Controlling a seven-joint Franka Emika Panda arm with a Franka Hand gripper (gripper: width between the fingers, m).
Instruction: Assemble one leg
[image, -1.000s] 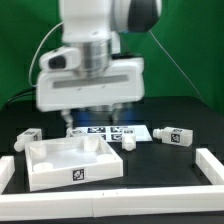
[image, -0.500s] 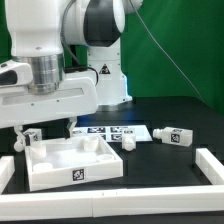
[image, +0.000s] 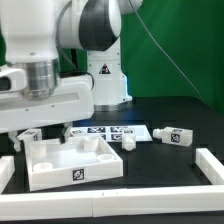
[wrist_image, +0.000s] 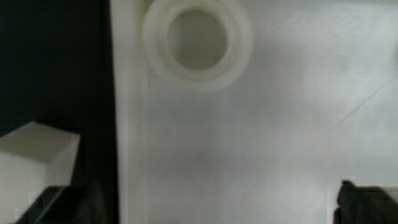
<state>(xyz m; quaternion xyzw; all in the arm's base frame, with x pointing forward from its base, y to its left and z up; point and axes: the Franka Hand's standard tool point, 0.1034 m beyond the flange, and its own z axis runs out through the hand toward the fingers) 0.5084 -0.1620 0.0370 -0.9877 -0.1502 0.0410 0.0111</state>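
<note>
Three small white legs with tags lie on the black table: one (image: 30, 134) at the exterior view's left beside the tray's back corner, one (image: 128, 141) by the tray's right back corner, one (image: 172, 136) further right. My gripper (image: 45, 125) hangs over the left back part of the large white tray (image: 70, 172). In the wrist view the gripper (wrist_image: 210, 205) is open and empty, its dark fingertips (wrist_image: 54, 205) wide apart above the tray's floor (wrist_image: 249, 130) and its round hole (wrist_image: 196, 40). A white shape (wrist_image: 36, 150) shows beside the tray; I cannot tell what it is.
The marker board (image: 105, 131) lies behind the tray. White rails edge the table at the front (image: 120, 197), left (image: 6, 170) and right (image: 210, 160). The robot's base (image: 105, 75) stands at the back.
My arm has swung from over the marker board to the exterior view's left, now above the tray's left back part. It moved a little in the last half second. The parts have not moved.
</note>
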